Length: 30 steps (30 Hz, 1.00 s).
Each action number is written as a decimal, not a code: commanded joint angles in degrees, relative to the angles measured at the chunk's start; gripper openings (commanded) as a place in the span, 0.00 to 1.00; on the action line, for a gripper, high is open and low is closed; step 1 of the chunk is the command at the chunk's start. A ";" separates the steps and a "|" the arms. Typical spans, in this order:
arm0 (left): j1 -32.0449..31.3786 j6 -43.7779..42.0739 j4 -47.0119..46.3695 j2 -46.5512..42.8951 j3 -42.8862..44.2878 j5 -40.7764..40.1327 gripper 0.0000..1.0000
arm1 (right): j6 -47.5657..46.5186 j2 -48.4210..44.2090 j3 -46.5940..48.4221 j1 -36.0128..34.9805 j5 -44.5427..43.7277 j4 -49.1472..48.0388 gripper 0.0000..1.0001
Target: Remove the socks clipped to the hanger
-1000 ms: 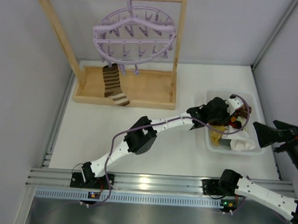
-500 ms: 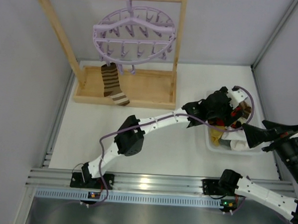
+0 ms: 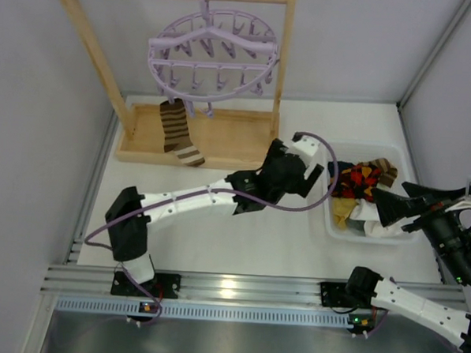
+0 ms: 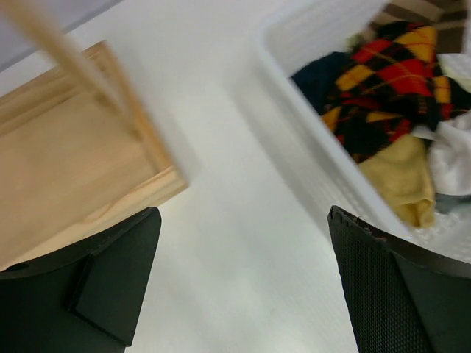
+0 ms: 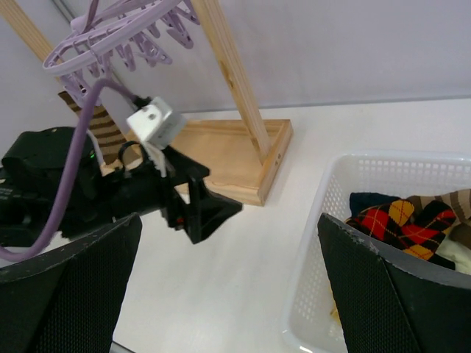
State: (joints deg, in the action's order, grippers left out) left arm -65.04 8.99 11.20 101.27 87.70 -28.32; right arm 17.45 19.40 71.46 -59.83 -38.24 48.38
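The lilac hanger (image 3: 213, 53) hangs from the wooden rack's top bar, with one brown-and-cream striped sock (image 3: 175, 131) clipped at its front left. This sock (image 5: 107, 129) and the hanger (image 5: 118, 33) also show in the right wrist view. Other socks lie in the white basket (image 3: 328, 217), with a black argyle one (image 3: 356, 180) on top. My left gripper (image 3: 312, 183) is open and empty over the table between the rack base and the basket. My right gripper (image 3: 385, 210) hovers open and empty over the basket's near right part.
The wooden rack (image 3: 198, 139) stands at the back left with its flat base on the table. Side walls close in on both sides. In the basket, a yellow sock (image 4: 401, 176) and white fabric (image 4: 452, 151) lie beside the argyle sock (image 4: 390, 73).
My left gripper opened over the basket, then drew back left out of it to the table. The argyle sock stays in the basket. The right gripper shifted left over the basket.
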 commanded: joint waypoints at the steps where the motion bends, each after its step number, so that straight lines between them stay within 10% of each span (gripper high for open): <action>1: 0.17 8.47 -0.13 -8.80 -9.98 -17.80 0.99 | -1.02 -0.85 -1.59 0.16 1.41 -6.72 0.99; 9: 1.49 14.65 -0.04 -22.08 -27.75 -36.63 0.99 | -1.11 1.25 -4.83 0.16 3.34 -9.70 1.00; 30: 31.01 15.97 -13.49 -8.31 -26.02 -36.46 0.99 | -3.83 7.85 -9.06 0.07 14.50 -18.14 1.00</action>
State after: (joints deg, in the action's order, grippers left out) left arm -34.92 26.00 3.01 89.86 57.65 -62.81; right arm 14.90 26.28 62.65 -59.83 -26.81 34.76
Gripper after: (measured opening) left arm 0.990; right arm 0.993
